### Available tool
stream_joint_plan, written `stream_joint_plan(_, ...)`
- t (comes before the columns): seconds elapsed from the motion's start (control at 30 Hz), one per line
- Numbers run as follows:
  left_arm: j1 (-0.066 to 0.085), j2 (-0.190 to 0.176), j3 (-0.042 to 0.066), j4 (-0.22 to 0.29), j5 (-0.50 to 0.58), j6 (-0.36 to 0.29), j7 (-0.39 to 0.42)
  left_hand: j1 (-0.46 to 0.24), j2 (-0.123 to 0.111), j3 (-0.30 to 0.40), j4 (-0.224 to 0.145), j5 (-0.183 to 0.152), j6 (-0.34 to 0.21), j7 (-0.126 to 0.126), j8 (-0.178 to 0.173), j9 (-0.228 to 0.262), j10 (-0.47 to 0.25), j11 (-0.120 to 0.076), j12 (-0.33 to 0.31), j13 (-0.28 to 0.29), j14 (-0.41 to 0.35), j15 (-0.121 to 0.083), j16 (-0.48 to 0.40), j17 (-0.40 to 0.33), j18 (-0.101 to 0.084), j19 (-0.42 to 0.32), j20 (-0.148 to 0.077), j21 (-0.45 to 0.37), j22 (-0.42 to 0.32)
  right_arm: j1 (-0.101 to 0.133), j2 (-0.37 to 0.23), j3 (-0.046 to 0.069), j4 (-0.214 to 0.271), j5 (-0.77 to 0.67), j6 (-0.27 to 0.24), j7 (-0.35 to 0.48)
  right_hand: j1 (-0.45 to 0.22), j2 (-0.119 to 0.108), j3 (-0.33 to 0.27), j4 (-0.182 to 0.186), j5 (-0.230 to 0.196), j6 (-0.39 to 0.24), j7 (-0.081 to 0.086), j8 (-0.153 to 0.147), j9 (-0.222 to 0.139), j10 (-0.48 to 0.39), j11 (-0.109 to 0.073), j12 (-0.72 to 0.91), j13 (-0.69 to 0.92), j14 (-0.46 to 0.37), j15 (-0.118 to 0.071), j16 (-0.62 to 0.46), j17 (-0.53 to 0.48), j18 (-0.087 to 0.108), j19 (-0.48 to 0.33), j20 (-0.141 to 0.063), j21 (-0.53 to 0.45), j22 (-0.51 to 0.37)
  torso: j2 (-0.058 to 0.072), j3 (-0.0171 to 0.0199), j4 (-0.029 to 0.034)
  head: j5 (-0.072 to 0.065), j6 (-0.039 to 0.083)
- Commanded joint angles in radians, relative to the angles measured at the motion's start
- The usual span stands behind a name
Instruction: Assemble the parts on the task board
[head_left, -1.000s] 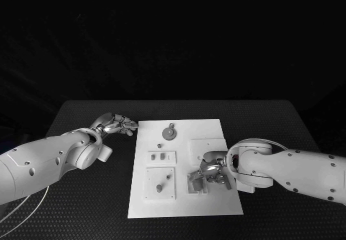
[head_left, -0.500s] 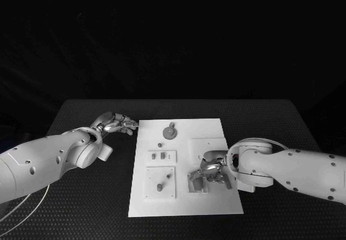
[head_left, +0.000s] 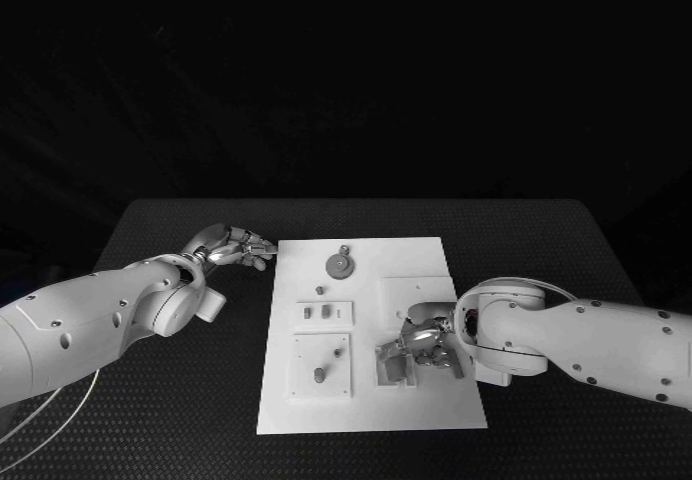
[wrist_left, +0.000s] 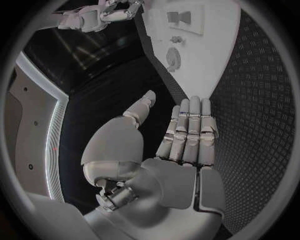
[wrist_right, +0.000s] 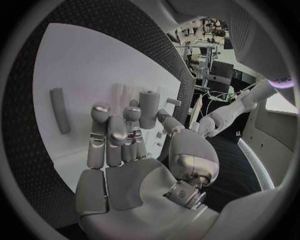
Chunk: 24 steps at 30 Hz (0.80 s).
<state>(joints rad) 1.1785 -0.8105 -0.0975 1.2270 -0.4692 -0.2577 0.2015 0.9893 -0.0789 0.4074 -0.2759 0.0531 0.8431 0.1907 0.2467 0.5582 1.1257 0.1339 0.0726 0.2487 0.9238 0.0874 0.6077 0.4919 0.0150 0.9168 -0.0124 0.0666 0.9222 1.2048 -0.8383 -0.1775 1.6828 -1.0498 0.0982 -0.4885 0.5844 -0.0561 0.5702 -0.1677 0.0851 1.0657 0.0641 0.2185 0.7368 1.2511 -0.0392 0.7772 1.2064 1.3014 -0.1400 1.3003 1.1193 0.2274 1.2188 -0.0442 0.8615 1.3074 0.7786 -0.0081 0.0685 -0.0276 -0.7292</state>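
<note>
The white task board (head_left: 418, 410) lies in the middle of the black table. On its far part lies a grey gear (head_left: 339, 265), and two small plates (head_left: 325, 313) with grey pegs sit nearer on its left half. My right hand (head_left: 421, 348) is low over the board's right half, above a grey fixture (head_left: 389, 370). In the right wrist view its fingers (wrist_right: 115, 135) are curled but hold nothing; an upright grey cylinder (wrist_right: 148, 110) stands beyond them. My left hand (head_left: 231, 247) hovers just off the board's far left corner, fingers straight and together (wrist_left: 187, 132), holding nothing.
A short grey bar (wrist_right: 60, 111) lies flat on the board (wrist_right: 81, 65) beside my right hand. The left wrist view looks along the board (wrist_left: 206, 50) to the gear (wrist_left: 173, 57). Black textured table (head_left: 173, 400) surrounds the board on all sides.
</note>
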Motion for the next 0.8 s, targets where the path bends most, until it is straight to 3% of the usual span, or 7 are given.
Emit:
stream_joint_plan(0.03, 0.0, 0.0, 0.001, 0.003, 0.005, 0.011, 0.006, -0.007, 0.001, 0.001, 0.004, -0.004, -0.007, -0.002, 0.006, -0.001, 0.0, 0.003, -0.003, -0.002, 0.006, 0.004, -0.005, 0.002, -0.003, -0.004, 0.005, 0.004, -0.001, -0.002, 0.001, -0.001, -0.001, -0.01, 0.002, 0.003, -0.002, -0.016, 0.002, 0.014, 0.005, 0.001, 0.008, -0.003, 0.002, -0.004, -0.001, -0.005, -0.001, -0.001, -0.005, -0.007, 0.001, 0.034, 0.003, -0.006, -0.004, 0.017, 0.0, -0.0003, -0.0002, 0.0, 0.0)
stream_joint_plan(0.23, 0.0, 0.0, 0.001, 0.003, 0.005, 0.011, 0.006, -0.007, 0.001, 0.001, 0.004, -0.004, -0.007, -0.002, 0.006, -0.001, 0.0, 0.003, -0.003, -0.002, 0.006, 0.004, -0.006, 0.002, -0.003, -0.004, 0.005, 0.004, -0.001, -0.003, 0.003, -0.001, -0.002, -0.009, 0.002, 0.006, -0.003, -0.042, 0.011, 0.029, 0.004, -0.001, 0.008, -0.004, 0.004, -0.004, 0.0, -0.005, -0.001, -0.001, -0.005, -0.008, 0.001, 0.034, 0.004, -0.007, -0.004, 0.018, 0.0, 0.0004, -0.0007, 0.001, 0.0)
stream_joint_plan(0.8, 0.0, 0.0, 0.001, 0.002, 0.005, 0.013, 0.006, -0.007, 0.001, 0.002, 0.003, -0.004, -0.008, -0.002, 0.006, -0.002, -0.001, 0.004, -0.003, -0.002, 0.006, 0.004, -0.007, 0.003, -0.003, -0.005, 0.005, 0.004, -0.002, -0.004, 0.004, -0.001, -0.003, -0.008, -0.01, 0.01, -0.002, -0.076, 0.024, 0.055, -0.009, -0.003, 0.008, -0.005, 0.007, -0.005, 0.0, -0.004, -0.001, -0.002, -0.005, -0.009, 0.002, 0.034, 0.004, -0.009, -0.004, 0.018, 0.0, 0.0009, -0.001, 0.001, -0.002)
